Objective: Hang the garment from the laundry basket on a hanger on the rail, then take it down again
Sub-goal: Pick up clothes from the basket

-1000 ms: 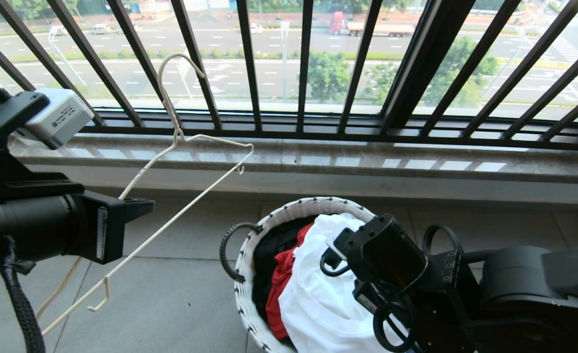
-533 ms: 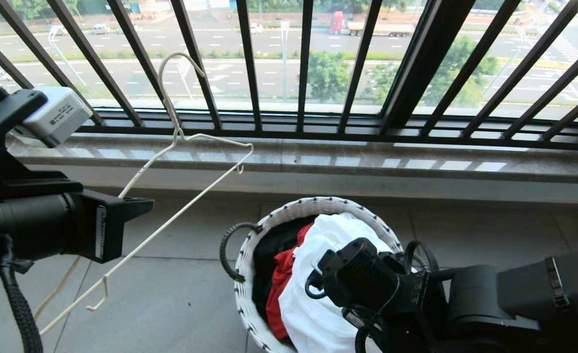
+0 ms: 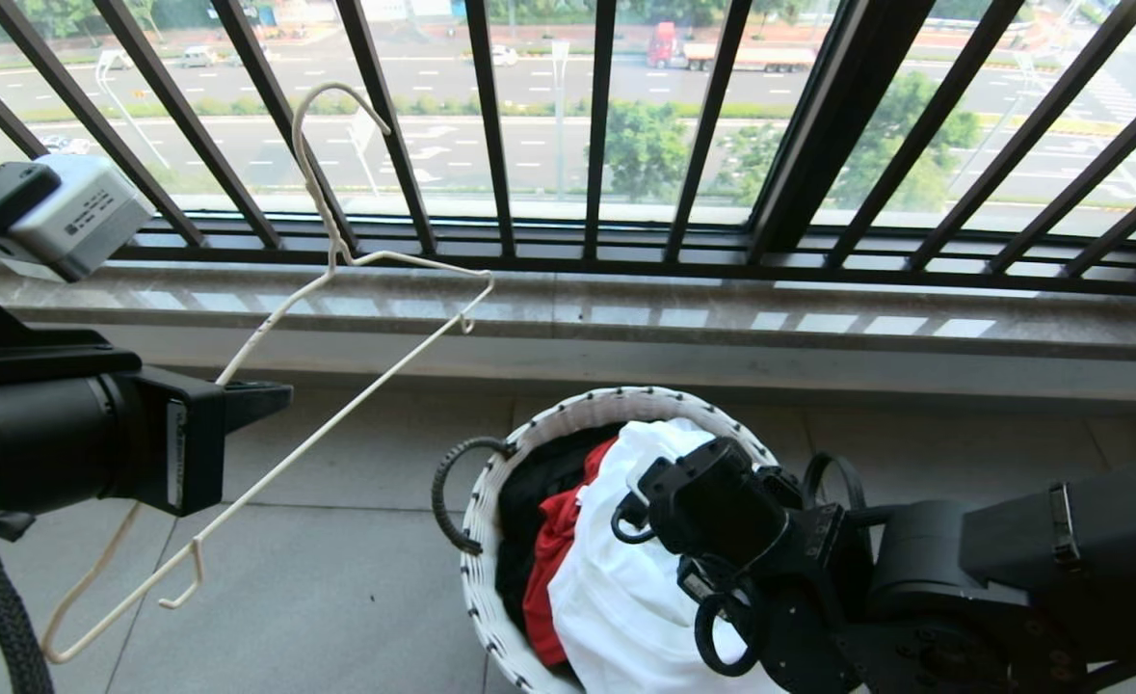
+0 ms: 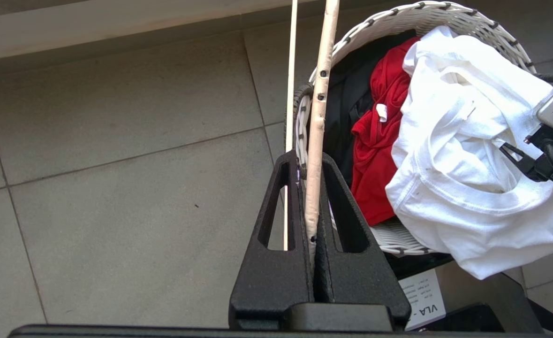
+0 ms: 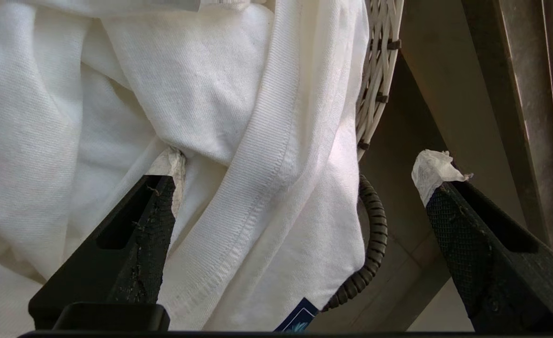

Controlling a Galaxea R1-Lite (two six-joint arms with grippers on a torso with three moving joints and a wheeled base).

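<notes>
both arms matte black w/ chunky round housings. left arm (image 3: 57,443) carries a grey-white camera box (image 3: 71,217) on a black bracket, braided black cable below. right arm (image 3: 963,588) has looped black cables. right gripper (image 5: 299,188) fingers black, textured pads, white tape on tips.

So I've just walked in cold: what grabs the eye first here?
The left gripper, out to the left, clamps a thin beige hanger above the floor. Low on the right, the right gripper stands open over the white T-shirt heaped in the woven laundry basket.
</notes>
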